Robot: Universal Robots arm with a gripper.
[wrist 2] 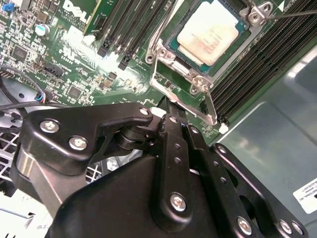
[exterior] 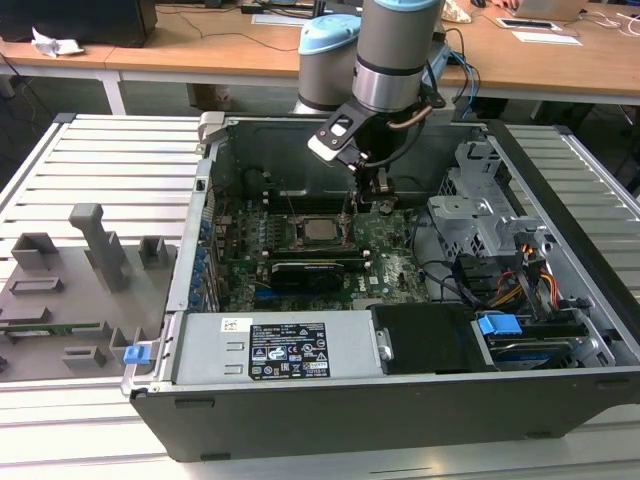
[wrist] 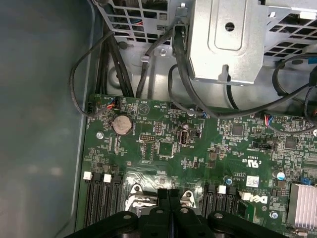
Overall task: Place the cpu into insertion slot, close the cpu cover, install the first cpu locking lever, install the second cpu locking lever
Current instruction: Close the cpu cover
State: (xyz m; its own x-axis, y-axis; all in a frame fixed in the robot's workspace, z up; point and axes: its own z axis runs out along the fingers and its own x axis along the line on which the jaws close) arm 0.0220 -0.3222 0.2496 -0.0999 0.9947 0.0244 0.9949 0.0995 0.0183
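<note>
Clenched and apparently empty, your gripper [wrist 2: 167,103] hovers just short of the cpu cover [wrist 2: 166,55], tilted up off the cpu [wrist 2: 210,32] beyond its tips. That thin locking lever [wrist 2: 211,106] beside them looks stiff, springy and slick, best taken at its free end.

We see a slatted grey metal table [exterior: 100,150] in front, and behind it a long wooden desk [exterior: 180,52] on white legs, bearing crumpled white paper [exterior: 52,42] and flat sheets [exterior: 545,37]; the light falls evenly.
</note>
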